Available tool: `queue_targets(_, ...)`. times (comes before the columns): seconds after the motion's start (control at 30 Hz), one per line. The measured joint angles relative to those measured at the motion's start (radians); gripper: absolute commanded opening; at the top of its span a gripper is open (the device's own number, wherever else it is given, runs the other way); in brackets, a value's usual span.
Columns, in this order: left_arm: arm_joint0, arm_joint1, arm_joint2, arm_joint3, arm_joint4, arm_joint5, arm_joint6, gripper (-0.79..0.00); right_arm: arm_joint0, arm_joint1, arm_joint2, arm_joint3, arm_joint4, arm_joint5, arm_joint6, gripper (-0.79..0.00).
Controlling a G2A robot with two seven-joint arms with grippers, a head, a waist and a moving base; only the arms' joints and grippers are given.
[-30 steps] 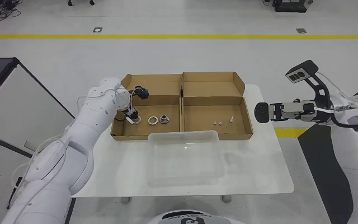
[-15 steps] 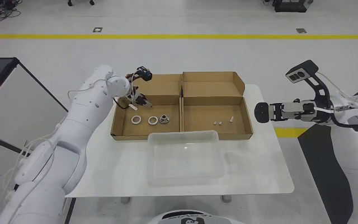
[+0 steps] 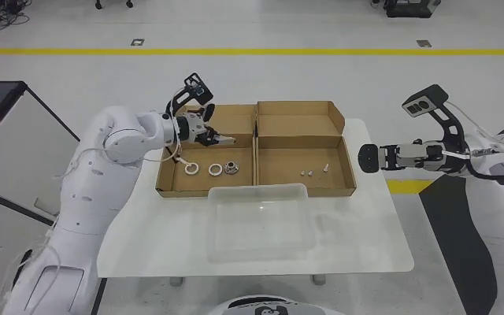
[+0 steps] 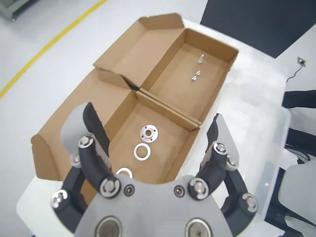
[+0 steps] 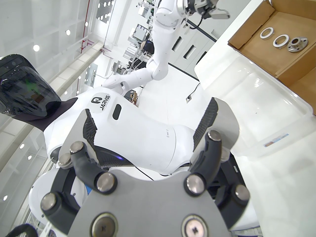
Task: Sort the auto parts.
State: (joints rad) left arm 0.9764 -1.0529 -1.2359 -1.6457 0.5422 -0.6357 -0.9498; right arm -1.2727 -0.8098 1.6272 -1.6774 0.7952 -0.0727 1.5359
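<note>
Near edge of tabletop (image 3: 354, 236): clear plastic tub (image 3: 257, 224), no parts visible inside.

Behind it, two open cardboard boxes side by side, reaching to the far edge. The left box (image 3: 206, 183) holds two flat metal rings (image 3: 191, 168) (image 3: 215, 168) and a flanged hub (image 3: 231, 166) in a row. The hub sits just beside the second ring. The right box (image 3: 283, 169) holds three small bolts (image 3: 305, 171) (image 3: 324, 167).

Left gripper (image 4: 153, 114): above the far part of the left box, jaws spread wide, holding nothing.

Right gripper (image 5: 150, 110): beyond the right edge, jaws wide, empty.

Risk assessment: the rings lie flat and thin, so fingers could skid over them on any re-grip. A descent near the box wall could snag the cardboard and drag the box. Closing on the second ring would likely knock the hub.
</note>
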Motion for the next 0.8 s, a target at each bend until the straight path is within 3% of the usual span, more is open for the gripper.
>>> queue_targets(0.17,0.134,0.027,-0.11,-0.175,-0.151,-0.096,0.009,0.0,0.0,0.0,0.0,0.0,0.0,0.0,0.0,0.0)
queue_targets(0.37,0.22,0.049,-0.196,-0.288,-0.3,-0.21,0.033,0.0,0.0,0.0,0.0,0.0,0.0,0.0,0.0,0.0)
queue_targets(0.5,0.248,0.06,-0.219,-0.316,-0.38,-0.245,0.024,0.0,0.0,0.0,0.0,0.0,0.0,0.0,0.0,-0.001)
queue_targets(0.8,0.248,0.061,-0.218,-0.315,-0.377,-0.244,0.02,0.0,0.0,0.0,0.0,0.0,0.0,0.0,0.0,-0.001)
